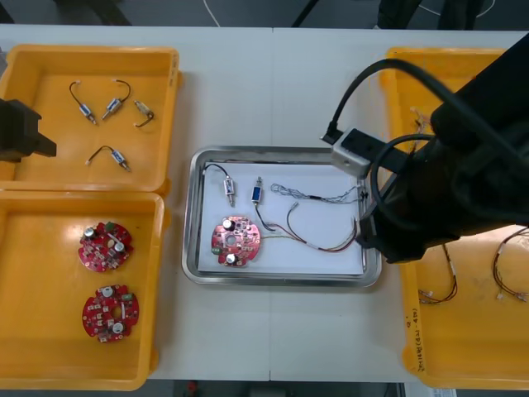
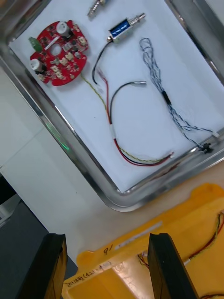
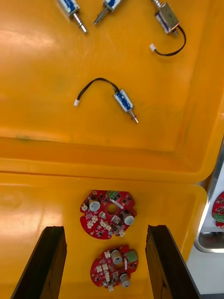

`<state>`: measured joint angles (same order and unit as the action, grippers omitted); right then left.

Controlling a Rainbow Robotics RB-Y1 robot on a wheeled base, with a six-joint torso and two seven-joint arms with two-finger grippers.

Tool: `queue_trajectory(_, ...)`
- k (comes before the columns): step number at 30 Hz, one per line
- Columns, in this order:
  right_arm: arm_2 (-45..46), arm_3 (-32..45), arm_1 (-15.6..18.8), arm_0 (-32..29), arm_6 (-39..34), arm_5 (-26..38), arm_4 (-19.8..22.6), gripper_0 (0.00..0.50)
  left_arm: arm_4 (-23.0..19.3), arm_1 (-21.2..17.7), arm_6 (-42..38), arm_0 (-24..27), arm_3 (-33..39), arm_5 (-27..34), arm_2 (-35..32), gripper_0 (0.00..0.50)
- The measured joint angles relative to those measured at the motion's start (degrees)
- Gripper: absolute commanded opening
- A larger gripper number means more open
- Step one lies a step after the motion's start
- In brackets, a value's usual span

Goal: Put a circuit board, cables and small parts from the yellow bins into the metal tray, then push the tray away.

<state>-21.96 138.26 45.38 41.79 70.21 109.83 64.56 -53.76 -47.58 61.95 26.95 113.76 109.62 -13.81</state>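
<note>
right gripper (image 2: 106, 239): wide, empty, above yellow bin (image 2: 186, 219) rim just beside metal tray (image 1: 189, 240) | tray holds circuit board (image 1: 235, 241), cables (image 2: 165, 96), two small metal parts (image 1: 228, 188) (loading looks done) | likely staged to push | left gripper (image 3: 105, 230): wide, idle over left bins (image 1: 50, 240)

The right arm (image 1: 475, 157) covers the metal tray (image 1: 192, 248) along its right rim.

An electronics assembly bench in a robotics lab or workshop: yellow bins (image 1: 91, 51) sorting round red circuit boards (image 1: 105, 246) and small metal parts (image 1: 111, 106) flank a metal tray (image 1: 192, 215) holding cables (image 1: 318, 196) on a light table (image 1: 273, 99), beneath a black robot arm (image 1: 463, 174).
</note>
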Motion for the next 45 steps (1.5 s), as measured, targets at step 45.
queue_trajectory(45, -37.49, -21.39, -18.33, 7.62, 16.21, -10.86, -23.75, 0.500, -1.11, -2.26, 0.01, -14.65, 6.96, 0.01, -6.18, 0.500)
